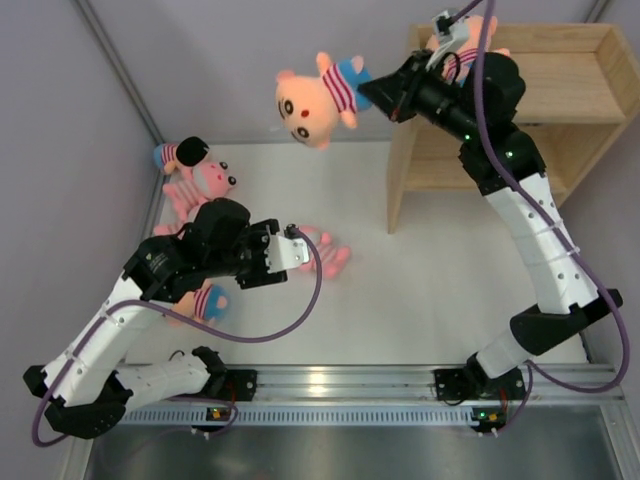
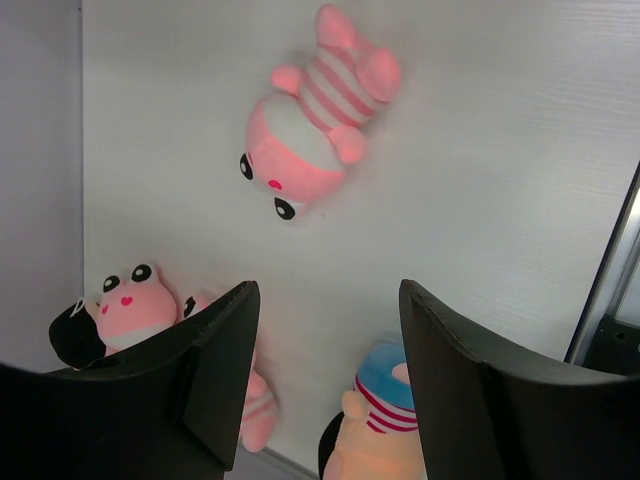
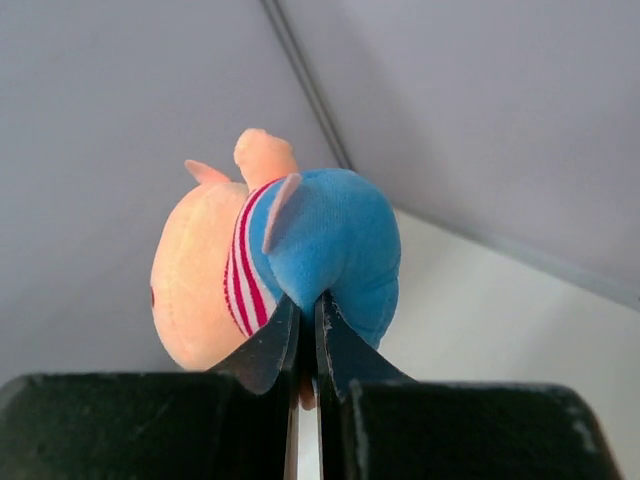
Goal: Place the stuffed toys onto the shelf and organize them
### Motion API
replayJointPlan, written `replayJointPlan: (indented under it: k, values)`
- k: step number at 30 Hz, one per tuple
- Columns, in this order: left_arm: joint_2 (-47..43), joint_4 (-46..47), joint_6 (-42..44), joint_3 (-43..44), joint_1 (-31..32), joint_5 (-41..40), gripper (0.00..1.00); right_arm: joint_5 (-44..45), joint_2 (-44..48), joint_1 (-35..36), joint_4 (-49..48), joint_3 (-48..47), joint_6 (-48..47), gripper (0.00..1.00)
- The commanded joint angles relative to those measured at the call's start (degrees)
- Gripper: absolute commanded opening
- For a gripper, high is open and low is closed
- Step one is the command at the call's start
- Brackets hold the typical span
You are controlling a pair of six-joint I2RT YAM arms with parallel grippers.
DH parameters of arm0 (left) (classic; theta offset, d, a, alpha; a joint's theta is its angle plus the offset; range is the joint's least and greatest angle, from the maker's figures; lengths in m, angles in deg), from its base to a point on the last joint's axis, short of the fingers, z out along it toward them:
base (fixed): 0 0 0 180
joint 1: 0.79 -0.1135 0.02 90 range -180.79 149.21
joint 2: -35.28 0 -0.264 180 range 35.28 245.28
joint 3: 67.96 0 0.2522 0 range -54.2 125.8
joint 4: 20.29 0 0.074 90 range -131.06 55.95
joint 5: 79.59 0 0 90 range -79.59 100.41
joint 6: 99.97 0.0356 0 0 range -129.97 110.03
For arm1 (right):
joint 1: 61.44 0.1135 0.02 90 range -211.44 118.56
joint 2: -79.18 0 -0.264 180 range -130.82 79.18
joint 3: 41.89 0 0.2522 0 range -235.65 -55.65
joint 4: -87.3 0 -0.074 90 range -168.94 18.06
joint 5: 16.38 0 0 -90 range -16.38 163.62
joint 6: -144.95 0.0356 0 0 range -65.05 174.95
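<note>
Pinched tight, the jaws of the right gripper [image 3: 308,310] hold a peach-faced toy [image 1: 315,100] by its blue bottom, up in the air just left of the shelf [image 1: 570,80], its head turned away from it. Those of the left gripper [image 2: 328,295] stand well apart with nothing between them, hovering over a pink striped toy [image 2: 305,150] that lies on the table [image 1: 450,280], left of the shelf and nearer the arms' bases. Four other toys [image 1: 200,180] lie further left, by the wall.

A lab test cell — plain grey partition walls [image 1: 60,120]; arms bolted to an aluminium rail [image 1: 340,385].
</note>
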Motion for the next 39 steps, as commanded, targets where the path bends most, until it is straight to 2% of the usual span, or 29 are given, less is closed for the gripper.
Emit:
replayJointPlan:
  k: [1, 6, 11, 16, 20, 24, 29, 31, 33, 36, 39]
  values:
    - [-0.2, 1.1, -0.6, -0.7, -0.3, 0.5, 0.64, 8.3, 2.5, -2.2, -11.0, -8.9, 5.5, 0.0]
    - [-0.4, 1.1, -0.7, -1.5, -0.3, 1.0, 0.64, 19.0, 3.8, -9.5, -18.4, -9.1, 11.5, 0.0]
    - [-0.5, 1.1, -0.4, -2.9, -0.3, 1.4, 0.64, 30.3, 5.0, -18.7, -20.7, -7.2, 16.4, 0.0]
    - [-0.4, 1.1, -0.1, -4.3, -0.3, 1.9, 0.64, 36.7, 9.4, -30.2, -24.1, 0.4, 23.5, 0.0]
    - [-0.1, 1.1, -0.1, -4.8, -0.3, 2.1, 0.64, 51.5, 13.2, -33.0, -24.9, 8.9, 24.5, 0.0]
    - [0.2, 1.0, 0.0, -5.0, -0.3, 2.4, 0.64, 55.4, 16.3, -34.6, -25.0, 16.5, 26.7, 0.0]
    - [0.7, 1.1, 0.0, -4.8, -0.3, 2.3, 0.64, 52.1, 16.5, -34.7, -21.0, 19.4, 29.4, 0.0]
    - [0.7, 1.1, -0.1, -4.7, -0.3, 2.2, 0.64, 51.0, 17.5, -34.7, -21.9, 22.1, 30.0, 0.12]
    - [0.6, 1.1, -0.1, -4.6, -0.3, 1.8, 0.64, 49.0, 18.6, -34.7, -22.0, 24.1, 30.0, 0.31]
    - [0.6, 1.1, 0.1, -4.7, -0.3, 1.0, 0.64, 44.9, 19.2, -34.6, -21.5, 24.5, 29.3, 0.46]
    - [0.3, 1.1, 0.0, -4.8, -0.3, 1.3, 0.64, 40.6, 19.8, -34.4, -19.5, 24.2, 25.3, 0.57]
